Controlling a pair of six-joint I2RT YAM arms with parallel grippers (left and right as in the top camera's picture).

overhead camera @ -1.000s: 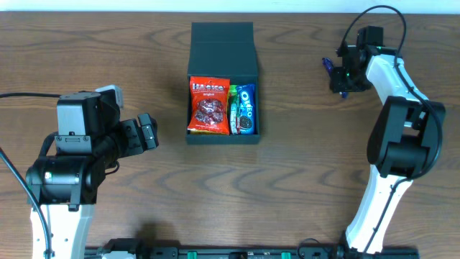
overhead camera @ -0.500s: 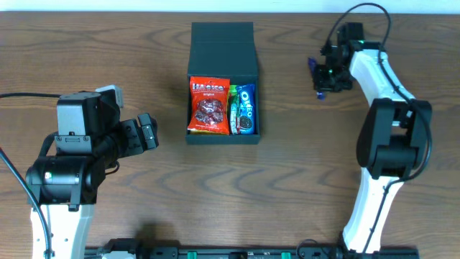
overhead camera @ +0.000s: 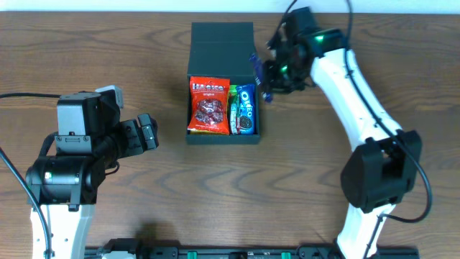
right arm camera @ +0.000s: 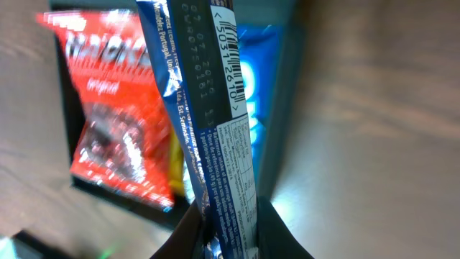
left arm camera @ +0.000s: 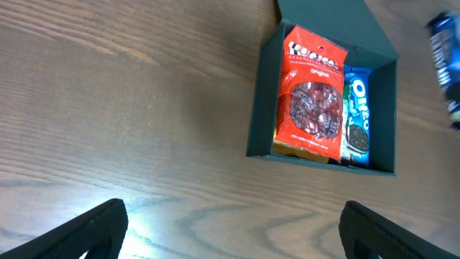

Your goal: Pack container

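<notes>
Fingers of the right gripper (overhead camera: 266,78) pinch a slim blue packet (overhead camera: 255,65), shown from overhead at the right wall of the container (overhead camera: 223,139), which sits mid-table toward the far edge with its lid flap (overhead camera: 223,43) laid back and open. Inside lie a red packet (overhead camera: 209,106), a thin green packet (overhead camera: 233,108) on edge and an Oreo packet (overhead camera: 246,108) against the right wall. The left gripper (overhead camera: 151,132) hangs well apart to the left, over bare table (overhead camera: 144,57), leaving the box approach to the other arm. In the left wrist view, its fingers (left arm camera: 93,226) stand spread wide and hold nothing; the container (left arm camera: 260,122) lies ahead, its contents filling most of the floor, and the blue packet (left arm camera: 447,65) shows blurred at the right margin, above and outside the wall. In the right wrist view, the two fingers (right arm camera: 188,234) clamp the middle of the packet (right arm camera: 208,108), which projects away edge-on over the wall (right arm camera: 280,108). Holding it on edge probably suits the little free room left: only narrow gaps appear between the packets and the walls. The right wall's rim is the edge to clear; the table beyond it offers open room for withdrawing.
</notes>
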